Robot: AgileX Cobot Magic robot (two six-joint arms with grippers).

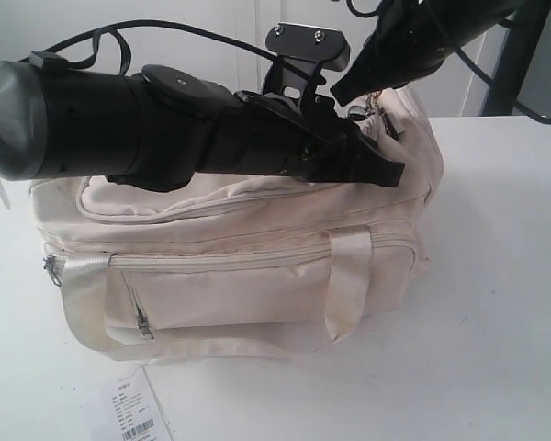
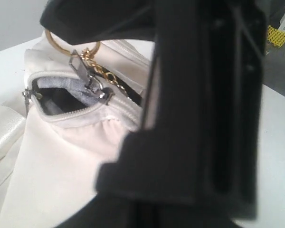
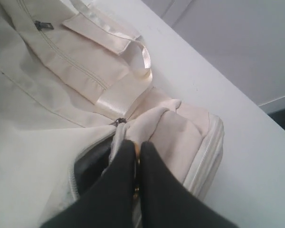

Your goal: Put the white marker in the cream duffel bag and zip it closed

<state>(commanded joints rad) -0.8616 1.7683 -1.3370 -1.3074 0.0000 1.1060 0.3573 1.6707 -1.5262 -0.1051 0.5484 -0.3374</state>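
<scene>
Right jaws together at duffel bag [image 3: 33, 137] edge

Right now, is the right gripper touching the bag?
Touching. In the right wrist view, the right gripper is closed on the bag's gold charm, its fingertips above the fabric at the opening.

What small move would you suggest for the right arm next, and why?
Probably draw the right pincer a little way toward the end of the cream duffel bag. It looks shut on the gold charm, and the zipper slider leaves a short gap showing dark lining.
</scene>
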